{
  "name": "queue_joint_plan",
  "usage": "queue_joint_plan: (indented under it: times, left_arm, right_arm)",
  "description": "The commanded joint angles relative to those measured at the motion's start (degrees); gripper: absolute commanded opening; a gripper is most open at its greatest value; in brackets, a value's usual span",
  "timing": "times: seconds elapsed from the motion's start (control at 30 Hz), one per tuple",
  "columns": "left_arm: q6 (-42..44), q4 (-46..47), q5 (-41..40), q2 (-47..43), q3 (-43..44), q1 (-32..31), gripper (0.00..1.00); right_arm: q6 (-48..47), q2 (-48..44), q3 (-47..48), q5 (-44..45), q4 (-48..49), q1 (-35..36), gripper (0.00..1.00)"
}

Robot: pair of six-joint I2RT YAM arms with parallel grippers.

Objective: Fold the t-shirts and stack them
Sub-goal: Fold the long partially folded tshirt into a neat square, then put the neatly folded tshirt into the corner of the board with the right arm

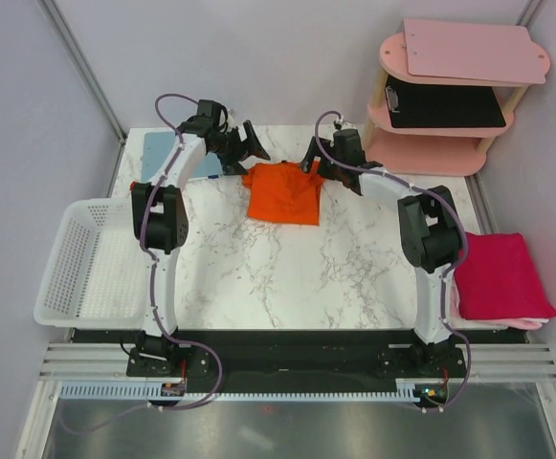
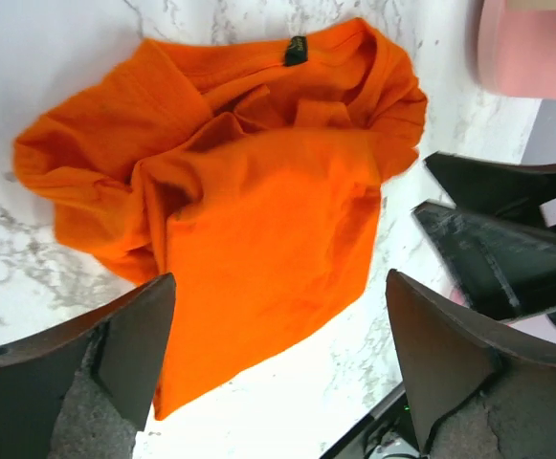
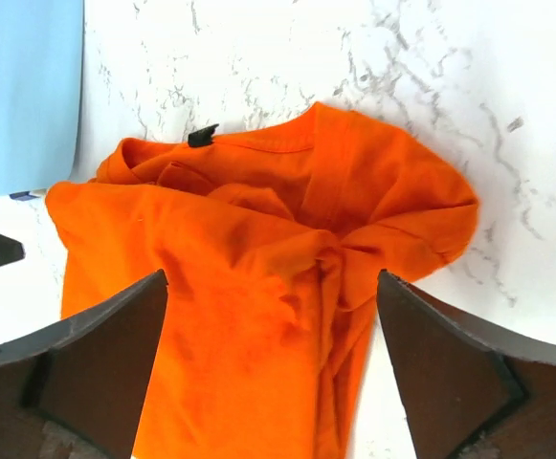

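- L gripper (image 1: 252, 143) (image 2: 279, 316): jaws spread wide, nothing pinched. Wrist cam shows the 2 fingers (image 2: 115, 363) apart over the cloth, no fabric between the pads.
- R gripper (image 1: 312, 158) (image 3: 271, 287): also spread wide, holding nothing. Fingers (image 3: 96, 363) sit either side of the shirt's lower part in the wrist view; can't tell if the tips touch the cloth.
- Both grippers at the far side of the table (image 1: 287, 277), L at the shirt's far-left corner, R at its far-right corner, facing each other. R's black fingers show at the right edge of the L wrist view.
- Orange t-shirt (image 1: 284, 194) (image 2: 258, 210) (image 3: 249, 258): lies on the marble top, far-centre, between the 2 grippers. Partly folded, roughly rectangular from above, but rumpled near the collar, sleeves bunched inward. Black neck label (image 2: 297, 50) (image 3: 201, 136) facing up.
- Magenta t-shirt (image 1: 498, 273): folded into a rectangle at the table's R edge, well apart from the orange one; a paler pink layer peeks out beneath its near edge.
- Light-blue clipboard (image 1: 163, 148) (image 3: 24, 86): flat at the far-L corner, near the orange shirt, partly under the L arm.
- White basket (image 1: 67, 287): at the table's L edge.
- Pink shelf unit (image 1: 440, 153) beyond the far-R corner, pale pink board (image 1: 469, 48) on top.
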Motion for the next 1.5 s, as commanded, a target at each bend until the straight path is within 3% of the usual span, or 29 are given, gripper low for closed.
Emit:
queue_joint_plan:
  times: [0.0, 0.37, 0.47, 0.6, 0.63, 0.73, 0.83, 0.97, 1.17, 1.47]
  left_arm:
    - [1.7, 0.9, -0.9, -4.9, -2.6, 0.3, 1.00]
    - [2.4, 9.9, -4.4, -24.3, -32.6, -1.2, 1.00]
    - [3.9, 12.8, -5.9, -29.3, -40.6, -4.3, 1.00]
    - [4.7, 13.7, -7.1, -35.9, -47.3, -9.0, 1.00]
    - [4.7, 14.1, -7.1, -36.5, -48.4, -9.7, 1.00]
    - [3.5, 16.4, -6.1, -37.6, -53.3, -11.7, 1.00]
    - [2.3, 19.0, -5.0, -36.6, -56.0, -12.8, 0.99]
    - [1.1, 21.2, -3.1, -34.7, -58.1, -13.7, 0.98]
    - [1.2, 22.4, -1.7, -32.2, -58.3, -16.9, 0.98]
    - [1.0, 23.7, 0.6, -31.2, -58.1, -19.4, 0.97]
  right_arm:
    - [0.2, -6.4, -5.6, 4.4, 11.3, -0.2, 0.98]
    - [-0.7, -16.8, -19.7, 4.4, 6.7, -0.2, 0.98]
    - [-3.5, -21.3, -22.6, 10.1, 2.1, -0.1, 0.98]
    - [-10.6, -24.1, -17.5, 23.2, -21.9, 1.8, 0.98]
    - [-11.5, -24.4, -16.1, 29.3, -25.9, 2.1, 0.98]
    - [-13.1, -25.3, -12.2, 35.6, -38.5, 3.9, 0.98]
    - [-12.7, -27.7, -12.1, 40.3, -45.0, 4.3, 0.98]
    - [-8.0, -28.6, -12.1, 53.2, -54.9, 4.1, 0.98]
    - [2.7, -24.2, -11.4, 56.8, -72.0, 2.5, 0.98]
    - [6.8, -15.8, -15.7, 55.5, -75.2, 0.3, 0.98]
